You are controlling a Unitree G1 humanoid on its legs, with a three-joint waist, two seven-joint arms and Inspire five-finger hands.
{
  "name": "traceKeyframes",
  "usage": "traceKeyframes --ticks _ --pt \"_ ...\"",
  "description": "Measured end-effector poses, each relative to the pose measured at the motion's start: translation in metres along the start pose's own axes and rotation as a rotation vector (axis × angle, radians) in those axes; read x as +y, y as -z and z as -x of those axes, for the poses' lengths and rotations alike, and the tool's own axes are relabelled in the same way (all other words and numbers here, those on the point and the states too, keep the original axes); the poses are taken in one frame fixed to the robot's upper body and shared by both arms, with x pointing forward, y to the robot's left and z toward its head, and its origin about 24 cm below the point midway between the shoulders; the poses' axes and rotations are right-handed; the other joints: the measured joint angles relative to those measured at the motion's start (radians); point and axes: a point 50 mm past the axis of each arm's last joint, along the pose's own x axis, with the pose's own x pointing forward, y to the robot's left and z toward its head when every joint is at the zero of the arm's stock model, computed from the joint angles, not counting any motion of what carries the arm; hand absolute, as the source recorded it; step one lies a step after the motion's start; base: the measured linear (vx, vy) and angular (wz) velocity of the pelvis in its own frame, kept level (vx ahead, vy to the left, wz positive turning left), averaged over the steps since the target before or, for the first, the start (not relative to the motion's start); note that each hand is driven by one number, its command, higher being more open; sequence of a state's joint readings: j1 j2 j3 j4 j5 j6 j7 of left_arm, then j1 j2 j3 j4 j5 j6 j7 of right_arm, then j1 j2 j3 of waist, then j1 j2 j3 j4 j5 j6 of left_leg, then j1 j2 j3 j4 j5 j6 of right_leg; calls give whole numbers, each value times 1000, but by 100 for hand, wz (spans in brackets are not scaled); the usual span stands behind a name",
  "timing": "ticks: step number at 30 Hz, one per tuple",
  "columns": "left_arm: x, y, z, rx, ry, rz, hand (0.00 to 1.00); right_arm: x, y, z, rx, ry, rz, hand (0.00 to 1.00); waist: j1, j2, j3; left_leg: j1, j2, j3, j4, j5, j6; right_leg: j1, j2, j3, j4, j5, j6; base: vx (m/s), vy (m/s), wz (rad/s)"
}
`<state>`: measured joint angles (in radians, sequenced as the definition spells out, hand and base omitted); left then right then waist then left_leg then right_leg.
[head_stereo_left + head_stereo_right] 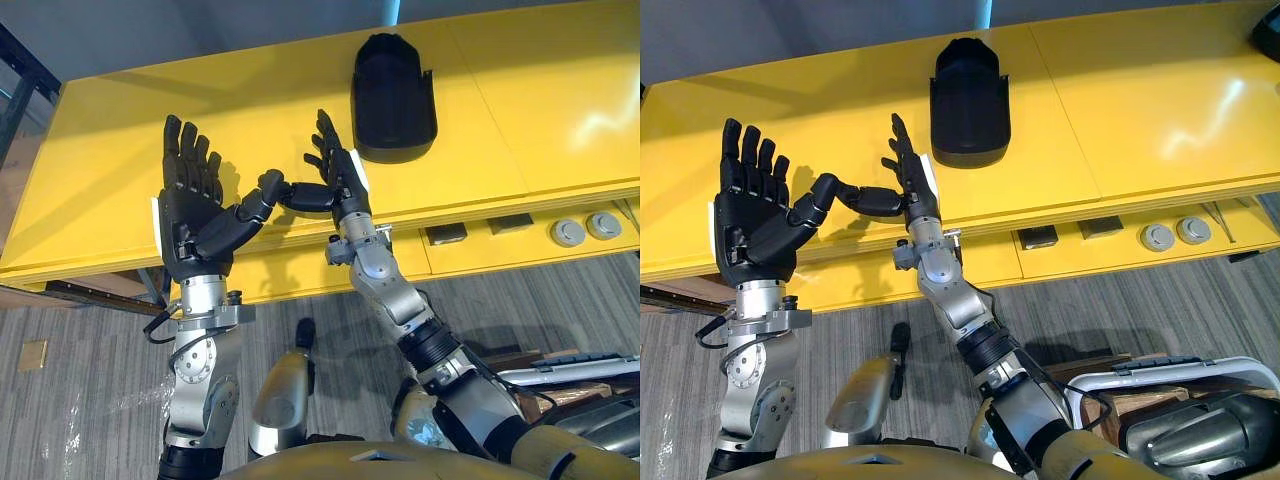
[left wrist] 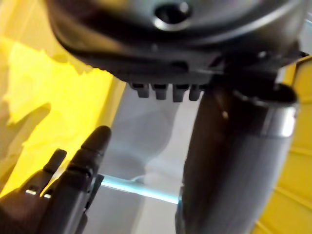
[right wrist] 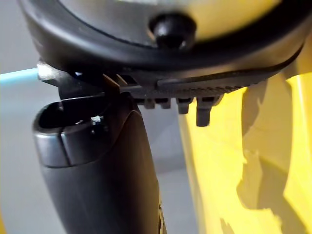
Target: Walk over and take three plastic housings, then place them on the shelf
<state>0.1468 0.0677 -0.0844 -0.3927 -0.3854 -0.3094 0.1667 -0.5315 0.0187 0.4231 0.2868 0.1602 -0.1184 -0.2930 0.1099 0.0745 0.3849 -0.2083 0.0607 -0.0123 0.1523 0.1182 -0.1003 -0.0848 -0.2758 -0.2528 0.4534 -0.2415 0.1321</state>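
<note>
Left eye view: left hand (image 1: 195,215) and right hand (image 1: 338,175) stand wide and empty over the near edge of the yellow table (image 1: 560,120), thumbs almost touching, so they may collide; the black plastic housing (image 1: 393,100) lies by the far edge, where a careless reach could push it off.

One housing (image 1: 393,98) is set on the bench (image 1: 520,110), toward its far edge and about midway along it. The left hand (image 1: 195,215) and the right hand (image 1: 340,175) are held up side by side over the near edge, with the right hand nearer the housing but apart from it. Below the near edge, a ledge (image 1: 480,252) carries two flat pieces (image 1: 445,234), and two discs (image 1: 568,232) are laid to their right.
</note>
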Motion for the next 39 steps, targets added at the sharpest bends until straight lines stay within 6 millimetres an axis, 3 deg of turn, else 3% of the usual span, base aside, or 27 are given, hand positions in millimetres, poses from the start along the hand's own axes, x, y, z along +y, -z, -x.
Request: traceKeyframes --ticks 6,19,30,39 --pt "-1 2 1 -1 -37 20 100 4 -9 -1 -27 92 -22 100 -2 0 0 0 1 8 4 4 2 -4 -4 6 22 -11 7 34 -37 -1" --pt "-6 5 5 9 -67 22 100 -9 -15 5 -34 245 19 100 -14 -2 2 -4 7 32 40 -25 5 -19 -5 31 45 -26 5 -5 -20 -5" --pt "-7 6 5 18 -52 20 100 -9 -13 6 -26 194 17 100 -32 -3 3 17 3 36 21 -23 7 10 -2 32 4 -11 18 0 0 0" --pt "-7 6 5 29 -5 2 100 -8 -7 17 -49 -6 23 100 -35 -5 -3 92 3 37 -72 1 9 91 13 12 -100 23 25 34 -8 1"
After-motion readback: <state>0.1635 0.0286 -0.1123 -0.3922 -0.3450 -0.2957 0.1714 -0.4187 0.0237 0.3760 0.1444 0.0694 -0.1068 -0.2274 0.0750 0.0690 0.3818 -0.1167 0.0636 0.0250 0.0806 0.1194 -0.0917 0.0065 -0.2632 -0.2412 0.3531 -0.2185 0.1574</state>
